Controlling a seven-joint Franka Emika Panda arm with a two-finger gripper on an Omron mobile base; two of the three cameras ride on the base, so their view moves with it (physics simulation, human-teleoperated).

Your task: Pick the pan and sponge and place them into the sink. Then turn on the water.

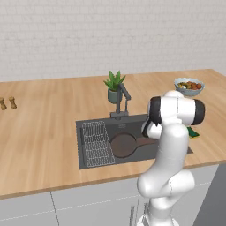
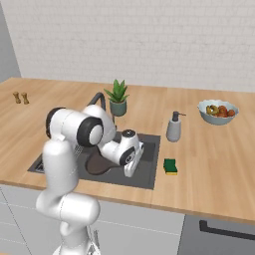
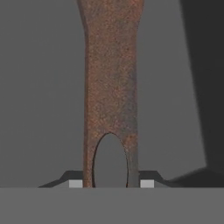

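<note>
We see the pan (image 1: 123, 145) lying inside the sink (image 1: 92, 164), its round dish just beside the wire rack (image 1: 96, 143) that fills the basin's left part, and its long handle (image 3: 111, 87) running toward the right end of the basin. In the hand view the handle rises straight up the middle, with its oval hanging hole at the bottom, and the gripper (image 3: 111, 183) has its two fingertips (image 3: 75, 183) open on either side of the handle's end, so it is not gripping the pan by the handle. From the right base view the hand sits low over the sink's right half, its wrist angled down into the basin, close to the front rim. The sponge (image 2: 170, 167) lies flat on the wooden counter (image 2: 214, 164) just beside the sink's right edge, apart from the rim and not inside. Behind it stands a soap dispenser (image 2: 174, 127), and farther right a bowl of fruit (image 2: 218, 111), both well apart from the basin. The faucet (image 1: 122, 100) rises from the sink's back edge, with a potted plant (image 1: 114, 86) right behind it. On the counter's far left stand two small shakers (image 1: 8, 103), well apart from the sink. The counter to the right of the sponge lies open up to the front edge, and the basin floor around the handle shows bare grey.
</note>
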